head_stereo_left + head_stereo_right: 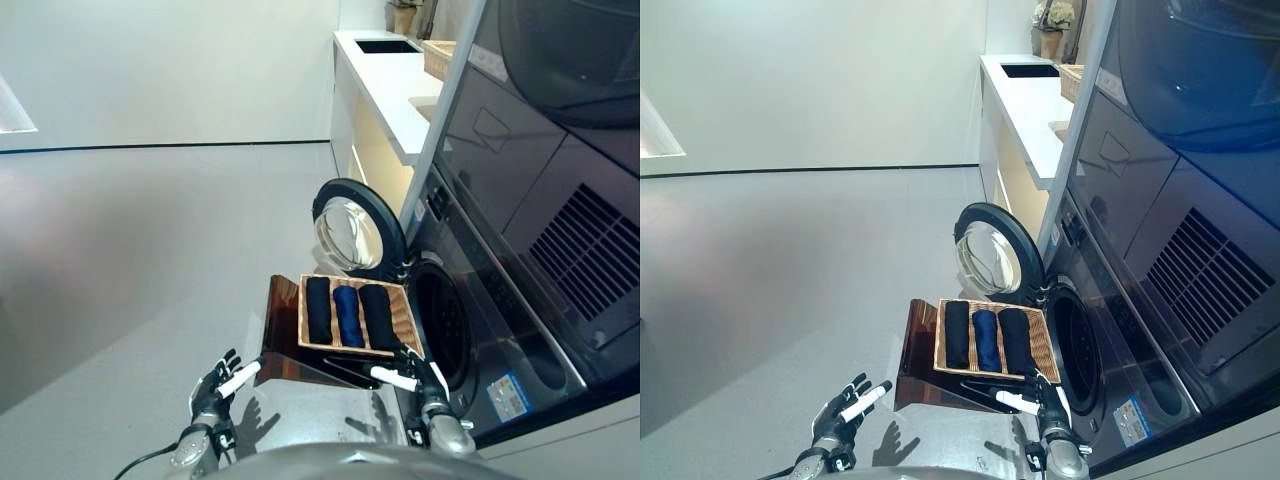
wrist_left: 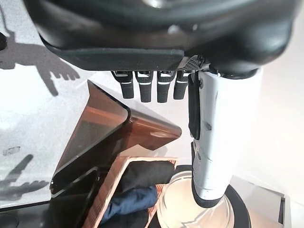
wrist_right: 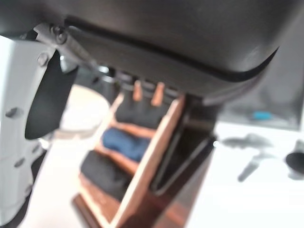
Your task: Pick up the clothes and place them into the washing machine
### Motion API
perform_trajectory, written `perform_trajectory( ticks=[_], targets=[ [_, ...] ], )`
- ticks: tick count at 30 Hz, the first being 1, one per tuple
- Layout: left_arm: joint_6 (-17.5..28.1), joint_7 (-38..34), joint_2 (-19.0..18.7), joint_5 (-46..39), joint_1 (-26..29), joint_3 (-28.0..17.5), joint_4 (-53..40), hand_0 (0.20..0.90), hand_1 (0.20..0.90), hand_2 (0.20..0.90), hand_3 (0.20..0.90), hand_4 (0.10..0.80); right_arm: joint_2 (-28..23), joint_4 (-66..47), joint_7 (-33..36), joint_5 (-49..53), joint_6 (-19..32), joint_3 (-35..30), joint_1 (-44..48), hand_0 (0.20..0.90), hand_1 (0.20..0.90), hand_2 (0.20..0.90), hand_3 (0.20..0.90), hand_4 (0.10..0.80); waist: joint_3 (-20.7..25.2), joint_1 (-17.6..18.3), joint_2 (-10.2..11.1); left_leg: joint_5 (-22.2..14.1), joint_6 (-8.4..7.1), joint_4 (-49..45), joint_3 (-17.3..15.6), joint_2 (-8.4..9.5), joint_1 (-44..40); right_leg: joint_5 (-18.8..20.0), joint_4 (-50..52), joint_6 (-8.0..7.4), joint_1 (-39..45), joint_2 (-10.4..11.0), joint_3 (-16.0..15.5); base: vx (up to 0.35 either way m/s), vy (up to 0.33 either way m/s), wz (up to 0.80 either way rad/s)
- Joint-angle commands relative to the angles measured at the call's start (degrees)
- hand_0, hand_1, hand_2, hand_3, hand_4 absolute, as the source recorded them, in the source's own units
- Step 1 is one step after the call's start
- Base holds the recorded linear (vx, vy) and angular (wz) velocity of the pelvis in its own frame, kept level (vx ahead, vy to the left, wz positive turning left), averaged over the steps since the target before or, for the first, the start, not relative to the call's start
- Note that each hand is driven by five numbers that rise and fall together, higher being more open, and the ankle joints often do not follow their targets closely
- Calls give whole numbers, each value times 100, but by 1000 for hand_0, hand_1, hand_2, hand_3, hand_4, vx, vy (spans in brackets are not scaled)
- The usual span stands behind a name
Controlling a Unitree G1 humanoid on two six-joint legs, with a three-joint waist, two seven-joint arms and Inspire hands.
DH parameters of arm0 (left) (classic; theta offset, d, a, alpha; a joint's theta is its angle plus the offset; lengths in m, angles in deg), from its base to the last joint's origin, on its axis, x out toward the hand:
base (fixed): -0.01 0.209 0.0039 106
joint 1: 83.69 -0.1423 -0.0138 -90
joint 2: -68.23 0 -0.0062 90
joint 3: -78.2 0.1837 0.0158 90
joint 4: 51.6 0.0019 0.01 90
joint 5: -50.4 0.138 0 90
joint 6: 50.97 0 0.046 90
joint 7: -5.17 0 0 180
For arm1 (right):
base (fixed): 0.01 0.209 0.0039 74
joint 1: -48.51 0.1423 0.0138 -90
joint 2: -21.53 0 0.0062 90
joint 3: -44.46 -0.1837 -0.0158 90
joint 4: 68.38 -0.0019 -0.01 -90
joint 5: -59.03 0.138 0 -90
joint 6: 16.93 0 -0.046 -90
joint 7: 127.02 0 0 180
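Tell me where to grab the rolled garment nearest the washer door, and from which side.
Grip the black roll across its middle, coming from above with the right hand, probably. It lies crosswise in the wicker tray, beside the blue roll, so only its top is exposed. The open drum sits just to its right.

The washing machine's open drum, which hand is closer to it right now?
Right. The right hand hovers just before the drum opening, beside the basket of rolled clothes. The left hand hangs over the floor to the left of the brown stand.
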State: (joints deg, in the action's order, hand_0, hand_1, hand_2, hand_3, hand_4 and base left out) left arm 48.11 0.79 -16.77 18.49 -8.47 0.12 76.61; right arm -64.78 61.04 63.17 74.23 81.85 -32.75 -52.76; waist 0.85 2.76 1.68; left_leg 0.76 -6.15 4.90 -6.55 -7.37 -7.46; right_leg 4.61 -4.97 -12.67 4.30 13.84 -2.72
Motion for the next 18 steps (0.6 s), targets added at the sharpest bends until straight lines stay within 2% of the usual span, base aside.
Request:
perform_trajectory(
  ticks=[1, 10, 13, 14, 15, 17, 18],
  targets=[
    [430, 107, 4, 267, 663, -93, -259, 900, 900, 900, 900, 800, -186, -290, 66, 125, 503, -338, 767, 900, 900, 900, 900, 800, -197, 91, -125, -130, 323, 10, 211, 511, 61, 4, 69, 363, 48, -517, -20, 16, 67, -2],
    [442, 82, -28, 313, 748, -87, -351, 900, 900, 900, 900, 800, -165, -244, 69, 294, 466, -445, 860, 900, 900, 900, 900, 800, -279, 84, -131, -183, 511, 10, 270, 722, -1, -98, 685, 295, -181, -273, 67, 14, 86, -2],
    [428, 56, -78, 347, 770, -137, -423, 900, 900, 900, 900, 800, -174, -262, 85, 239, 450, -467, 902, 900, 900, 900, 900, 800, -353, 57, -87, -326, 630, -195, 333, 849, 6, -66, 1198, 254, -367, -141, 108, 18, 133, -3],
    [411, 46, -121, 359, 815, -157, -525, 900, 900, 900, 900, 800, -183, -258, 105, 256, 457, -489, 945, 900, 900, 900, 900, 800, -452, 74, -56, -503, 738, -582, 377, 985, 122, 310, 1769, 286, -617, 27, 194, -10, 124, -3],
    [408, 45, -123, 359, 816, -158, -528, 900, 900, 900, 900, 800, -182, -257, 105, 257, 457, -489, 948, 900, 900, 900, 900, 800, -441, 69, -51, -517, 742, -612, 371, 992, 152, 303, 1790, 280, -647, 33, 207, -30, 143, -2],
    [402, 74, -184, 397, 806, -145, -642, 900, 900, 900, 900, 800, -203, -300, 101, 250, 459, -489, 952, 900, 900, 900, 900, 800, -586, 120, -66, -628, 888, -837, 426, 1131, 209, 902, 2471, 401, -988, 114, 348, -53, 217, -7],
    [364, 86, -259, 441, 784, -146, -726, 900, 900, 900, 900, 800, -183, -336, 114, 222, 455, -483, 954, 900, 900, 900, 900, 800, -731, 166, -159, -659, 1007, -919, 410, 1161, 206, 1056, 3142, 514, -1389, 68, 307, -69, 314, 2]
  ],
)
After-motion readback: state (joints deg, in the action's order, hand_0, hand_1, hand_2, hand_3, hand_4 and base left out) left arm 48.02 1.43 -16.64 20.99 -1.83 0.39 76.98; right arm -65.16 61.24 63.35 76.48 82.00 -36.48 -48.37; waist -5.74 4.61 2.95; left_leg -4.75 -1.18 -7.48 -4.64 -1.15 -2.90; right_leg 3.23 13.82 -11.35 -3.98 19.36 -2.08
